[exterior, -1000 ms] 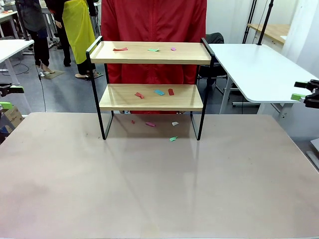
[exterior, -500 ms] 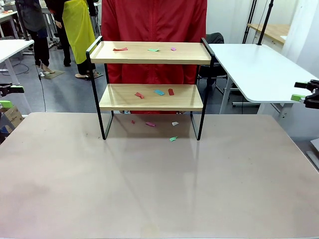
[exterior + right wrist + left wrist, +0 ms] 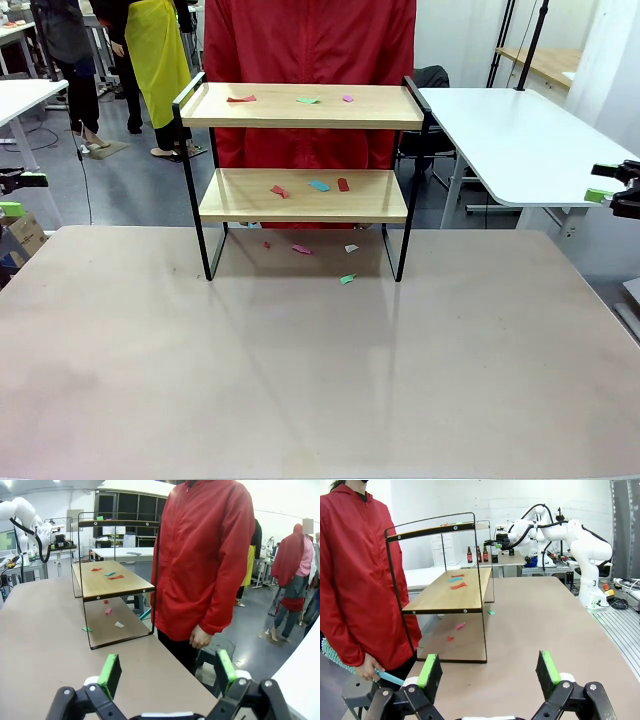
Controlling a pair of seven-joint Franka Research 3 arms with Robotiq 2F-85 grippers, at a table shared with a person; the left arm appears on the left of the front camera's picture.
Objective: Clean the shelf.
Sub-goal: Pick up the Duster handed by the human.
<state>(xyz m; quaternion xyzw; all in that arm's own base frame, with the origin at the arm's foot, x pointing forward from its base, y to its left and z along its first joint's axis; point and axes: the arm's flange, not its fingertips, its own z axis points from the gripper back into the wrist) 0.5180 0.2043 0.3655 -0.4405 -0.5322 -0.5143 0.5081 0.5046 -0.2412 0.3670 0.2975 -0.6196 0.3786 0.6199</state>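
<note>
Since no sweep has begun, the front view is a chance to plan. The shelf (image 3: 300, 112) stands at the far middle of the tabletop (image 3: 320, 380), straight in front of the person (image 3: 310, 40). Coloured scraps (image 3: 241, 99) lie on its upper board, more lie on the lower board (image 3: 300, 200), and a few lie on the tabletop under it. The left pincer (image 3: 18, 195) and the right pincer (image 3: 610, 185) wait at the picture's edges, well apart from the shelf, both spread and empty. A good clean would likely work from the top board down, brushing scraps toward an open side. The reach should stay clear of the thin black frame so the light rack is not pushed.

From the left wrist view, the left pincer's green pads (image 3: 427, 670) stand wide, pinching nothing. The shelf shows end-on ahead, its side open for a low reach between the boards. The person's hand (image 3: 367, 671) holds a teal-handled duster (image 3: 330, 652) down beside the tabletop edge, so the sweeping may be theirs; I would give them room.

The right wrist view has the right pincer likewise spread, with the shelf's other end ahead.

Against the earlier front pictures nothing has shifted: shelf, scraps and both pincers sit as they did.
</note>
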